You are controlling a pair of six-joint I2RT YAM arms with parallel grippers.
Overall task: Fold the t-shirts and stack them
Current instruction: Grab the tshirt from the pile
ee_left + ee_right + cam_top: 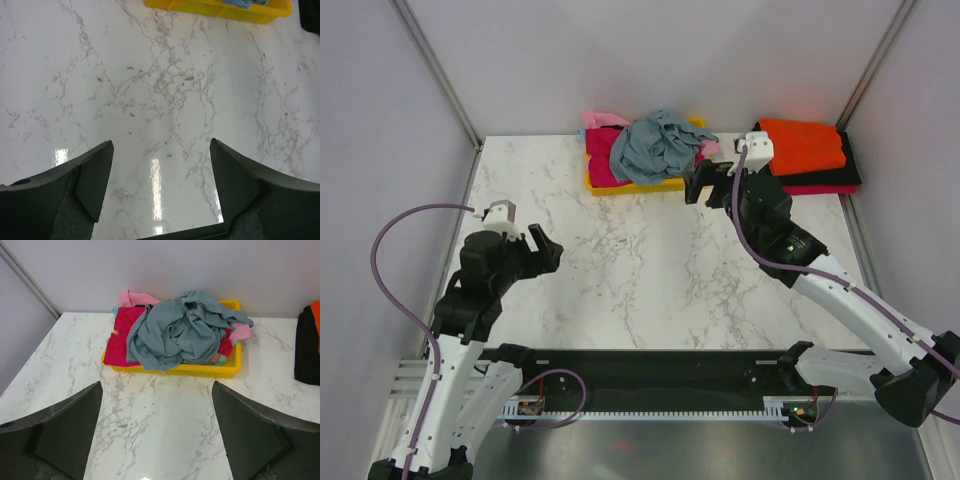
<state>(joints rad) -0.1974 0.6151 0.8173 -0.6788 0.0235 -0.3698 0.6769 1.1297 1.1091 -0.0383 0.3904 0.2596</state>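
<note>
Bright, even overhead light, shadows faint. Glare streaks on the marble table (157, 200) in left wrist view. Focus sharp; t-shirts (185, 332) colours not washed out.

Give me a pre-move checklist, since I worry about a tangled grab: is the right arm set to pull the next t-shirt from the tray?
1. Right gripper open and empty: ok.
2. Blue-grey t-shirt on top of the pile in the yellow tray: ok.
3. It is untangled from the magenta t-shirt beneath: cannot tell.
4. Left gripper open, over the marble table: ok.
5. Folded stack apart from the tray: ok.
</note>
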